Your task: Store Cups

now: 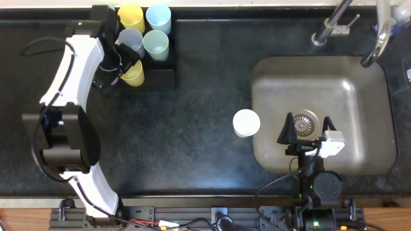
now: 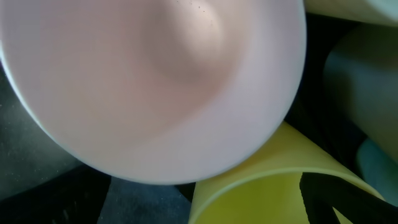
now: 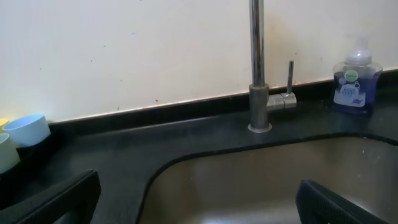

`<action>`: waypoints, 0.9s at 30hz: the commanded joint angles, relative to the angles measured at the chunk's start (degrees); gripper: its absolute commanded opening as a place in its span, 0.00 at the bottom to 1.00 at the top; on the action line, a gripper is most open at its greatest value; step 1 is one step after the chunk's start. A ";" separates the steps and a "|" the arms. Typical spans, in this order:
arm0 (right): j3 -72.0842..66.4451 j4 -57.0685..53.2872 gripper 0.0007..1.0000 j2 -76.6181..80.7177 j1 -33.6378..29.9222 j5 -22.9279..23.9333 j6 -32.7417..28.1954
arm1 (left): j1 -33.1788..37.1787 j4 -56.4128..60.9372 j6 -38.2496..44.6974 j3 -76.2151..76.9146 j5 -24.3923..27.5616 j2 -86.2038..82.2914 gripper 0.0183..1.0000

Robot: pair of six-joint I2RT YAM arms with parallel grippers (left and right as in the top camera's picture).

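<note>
Steel sink (image 1: 359,96) in dark counter (image 1: 192,141); faucet (image 3: 255,62) behind it; soap bottle (image 3: 357,81) nearby.

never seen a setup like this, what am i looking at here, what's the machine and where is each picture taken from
These are two robot arms at a kitchen counter. The top view looks straight down. The left gripper is at a black tray of cups, and the right gripper hangs open over the sink. The other two pictures come from a camera on each wrist. The left one sits very close to a pale pink cup with a yellow cup beside it; I cannot tell whether either is gripped. The right one looks across the sink at the tap and a soap bottle. A white cup sits beside the sink.
</note>
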 commanded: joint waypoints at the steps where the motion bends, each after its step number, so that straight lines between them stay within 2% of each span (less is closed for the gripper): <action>1: -0.76 0.31 1.00 -0.35 0.28 0.26 0.20 | 0.33 -1.20 -0.15 -0.24 -0.74 -7.17 1.00; 10: -0.76 0.31 1.00 -0.37 0.28 0.26 0.22 | -0.28 -11.98 -0.15 -0.24 -1.18 -26.69 1.00; 16: -0.76 0.31 1.00 -0.37 0.31 0.26 0.22 | -3.89 -22.82 -0.15 -4.92 -10.05 -44.92 1.00; 19: -0.76 0.31 1.00 -0.37 0.31 0.26 0.22 | -4.57 -23.47 -0.17 -16.74 -10.99 -57.68 1.00; 23: -0.76 0.31 1.00 -0.37 0.31 0.26 0.22 | -4.15 -18.12 -0.22 -40.50 -10.32 -78.68 1.00; 25: -0.76 0.31 1.00 -0.37 0.31 0.26 0.22 | -3.48 -9.99 2.89 -50.75 -10.47 -87.97 1.00; 27: -0.76 0.31 1.00 -0.37 0.31 0.26 0.22 | -3.43 13.86 22.88 -64.98 -8.87 -99.03 1.00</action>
